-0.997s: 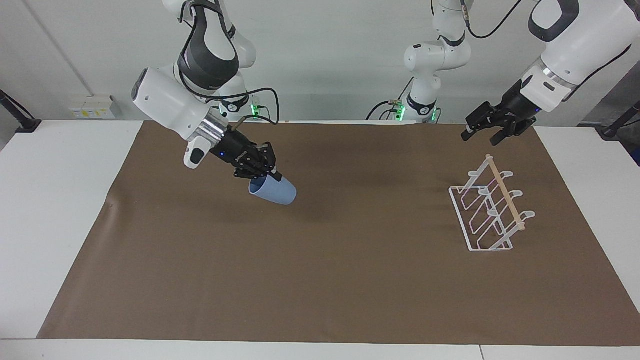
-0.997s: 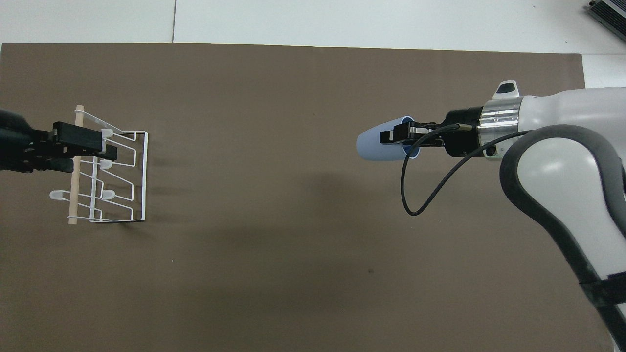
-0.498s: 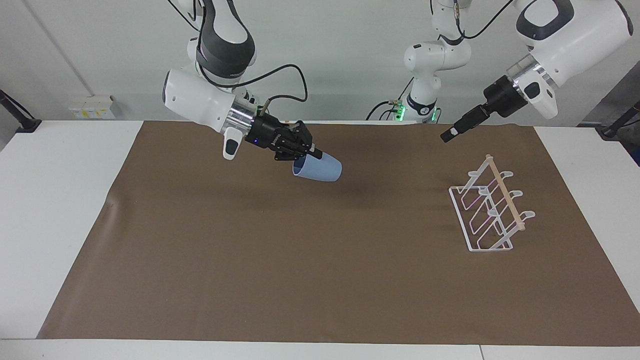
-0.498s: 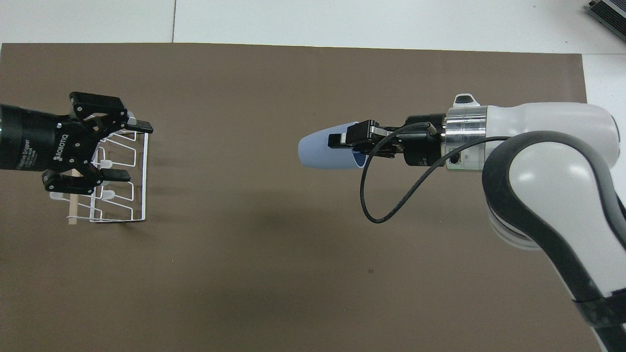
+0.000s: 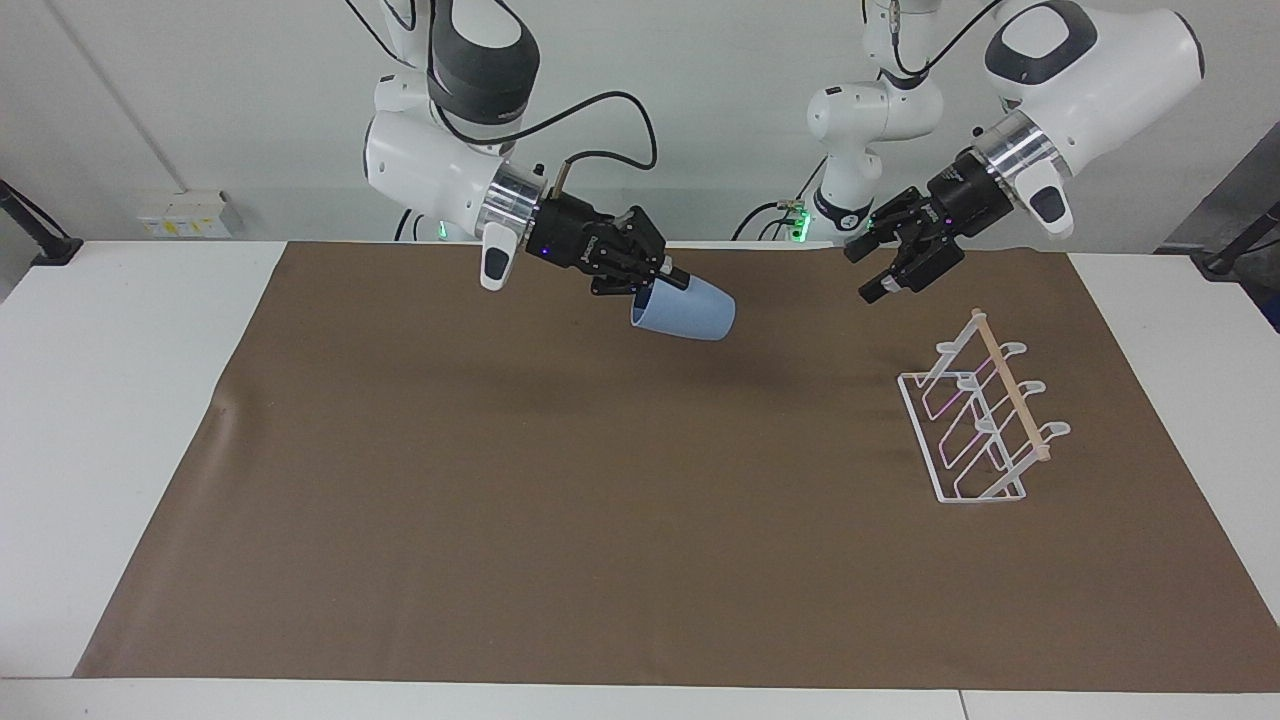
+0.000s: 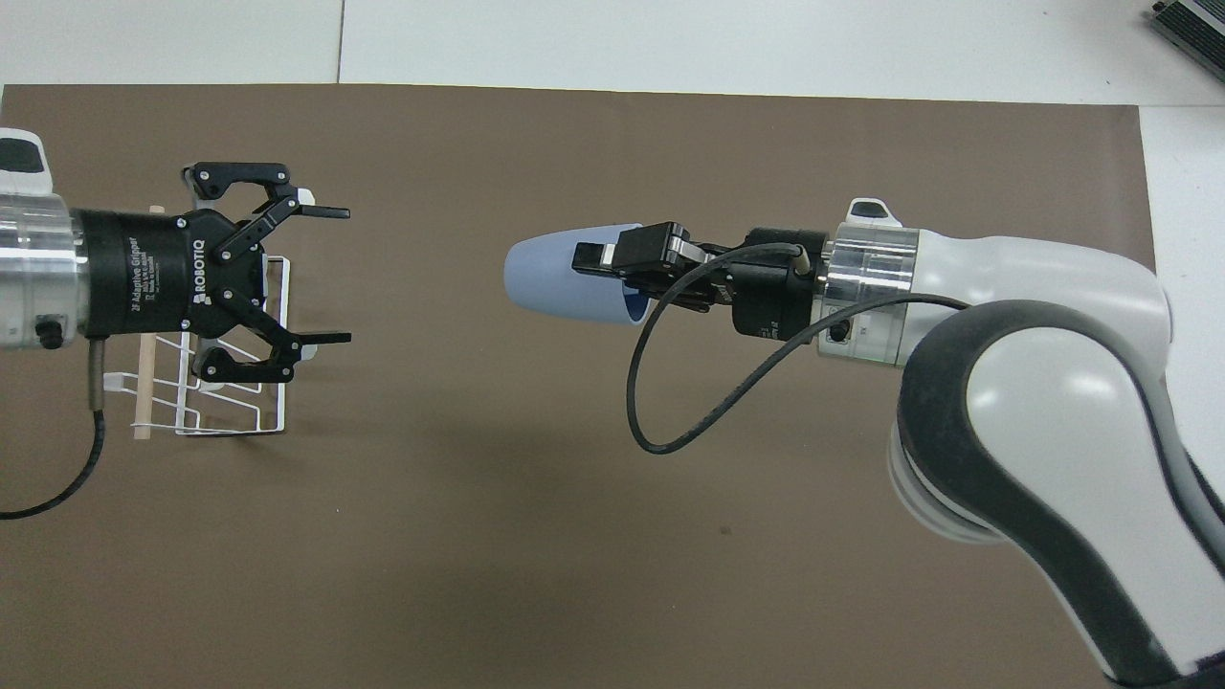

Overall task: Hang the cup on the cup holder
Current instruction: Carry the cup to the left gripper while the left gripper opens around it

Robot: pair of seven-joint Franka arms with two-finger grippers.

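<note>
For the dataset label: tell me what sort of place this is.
Most likely a robotics lab: two white robot arms mounted at a white table, a brown mat as a marked work area, bare walls and trailing cables.

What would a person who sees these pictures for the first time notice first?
Most striking is the light blue cup, held on its side in the air over the middle of the brown mat by the shut right gripper. Facing it, the left gripper hangs wide open and empty in the air. The white wire cup holder stands bare at the left arm's end of the table.
</note>
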